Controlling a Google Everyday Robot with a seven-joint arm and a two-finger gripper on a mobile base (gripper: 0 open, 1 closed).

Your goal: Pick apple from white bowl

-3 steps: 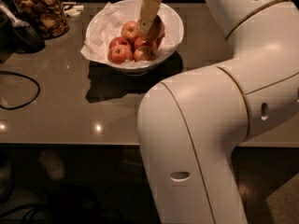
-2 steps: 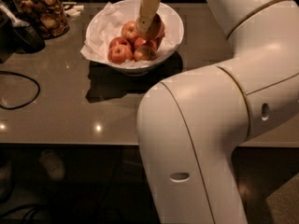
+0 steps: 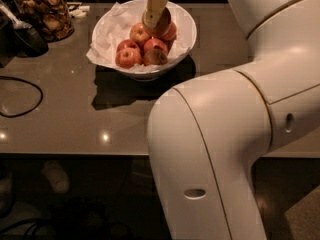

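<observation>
The white bowl (image 3: pixel 188 28) stands at the back of the dark table, lined with crumpled white paper (image 3: pixel 107 33). Several apples lie in it. My gripper (image 3: pixel 157 19) reaches down from the top edge into the bowl's back right part. It is shut on the apple (image 3: pixel 164 23), which looks dark with a reddish blush and sits just above the other apples (image 3: pixel 129 57). One beige finger (image 3: pixel 155 3) covers the apple's left side; the other finger is hidden.
A glass jar of brown snacks (image 3: pixel 44 13) stands at the back left, with a dark object (image 3: pixel 22 36) beside it. A black cable (image 3: pixel 24 102) loops on the table's left. My white arm (image 3: pixel 225 134) fills the right and front.
The gripper has risen slightly and shifted a little left, and the apple in it has come up with it. The other apples have not moved.
</observation>
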